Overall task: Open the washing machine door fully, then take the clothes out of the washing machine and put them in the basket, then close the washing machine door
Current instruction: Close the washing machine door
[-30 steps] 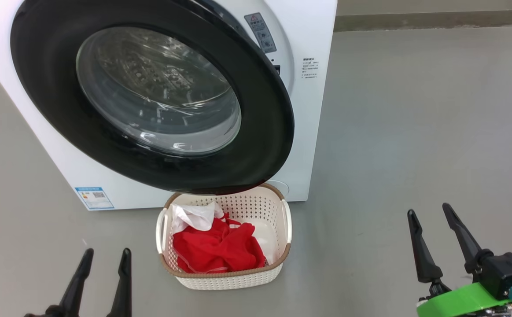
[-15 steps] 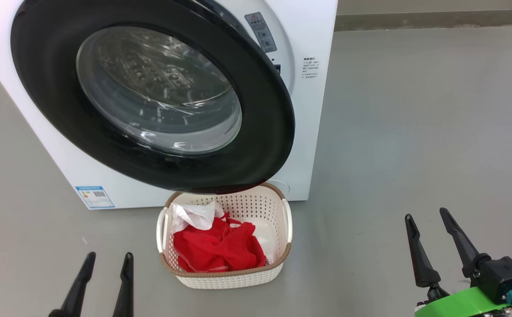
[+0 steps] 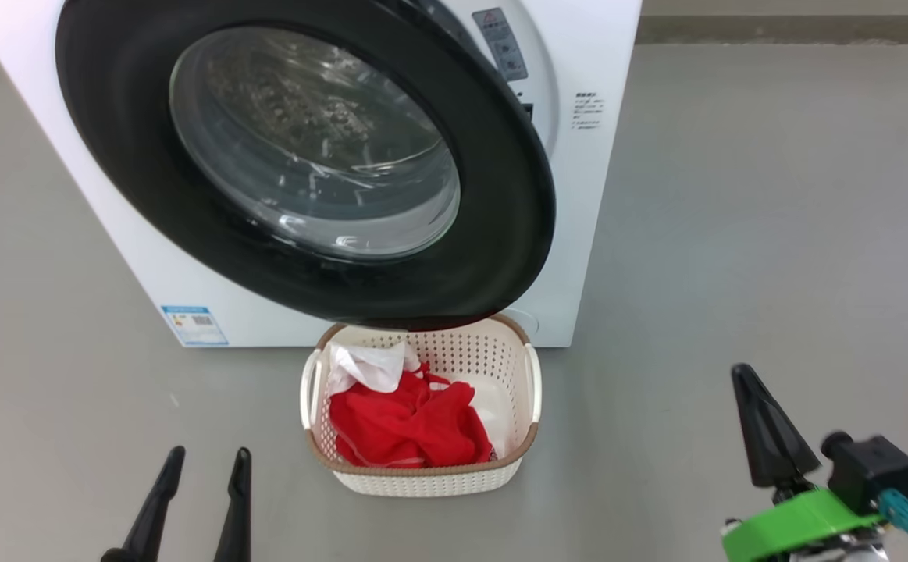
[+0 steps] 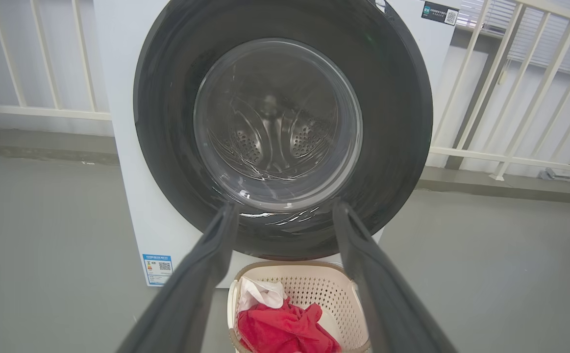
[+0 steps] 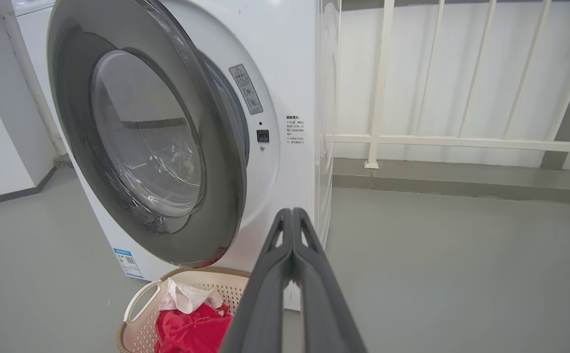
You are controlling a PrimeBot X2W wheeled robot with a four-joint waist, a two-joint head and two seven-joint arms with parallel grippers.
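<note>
The washing machine door [image 3: 305, 164], at 11 o'clock above the basket [image 3: 422, 471], hangs ajar. It is round, with no long axis, and its glass faces 6 o'clock. The clothes [image 3: 407, 425] lie in the basket. The right gripper [image 3: 744, 375] fingers have just come together, probably to push the door shut. The left gripper [image 3: 210, 454] fingers stand apart.

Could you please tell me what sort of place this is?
Probably a laundry corner on a balcony or utility area: a white front-loading washing machine stands on a bare grey floor, a basket holding red clothes before it, and a white railing runs behind.
</note>
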